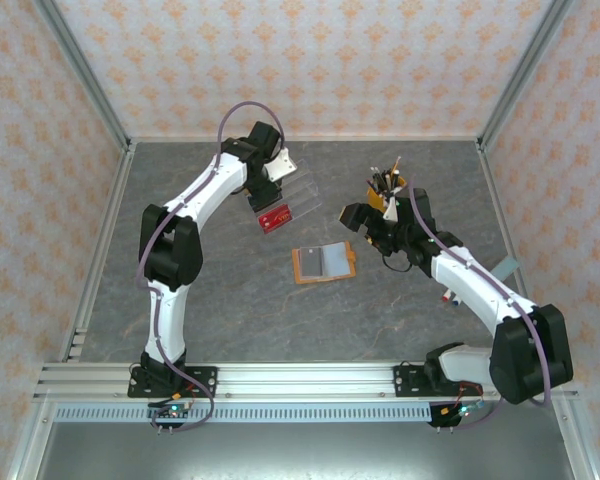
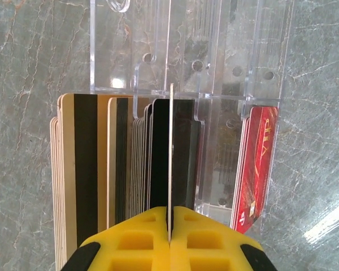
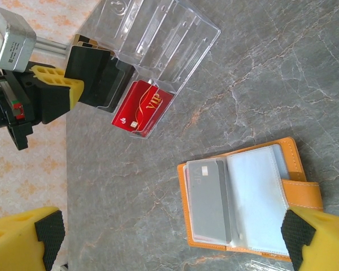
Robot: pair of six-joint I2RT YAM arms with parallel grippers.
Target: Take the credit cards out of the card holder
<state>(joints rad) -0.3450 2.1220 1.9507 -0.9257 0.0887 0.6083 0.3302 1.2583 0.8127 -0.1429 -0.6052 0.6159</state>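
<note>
Lying open mid-worktop, the card holder (image 1: pixel 323 263) is looking light; its grey card (image 3: pixel 209 200), probably stiff, is needing an edge pinch. Left jaws are clamping a thin card (image 2: pixel 170 158); right jaws are gaping wide.

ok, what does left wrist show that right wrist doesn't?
Left wrist, not right: a thin card edge-on, clamped in the shut left gripper; black stripes on stacked tan cards. Right wrist, not left: the open orange card holder, a grey card in its clear sleeve. Both: the clear plastic slotted rack, the red VIP card.
</note>
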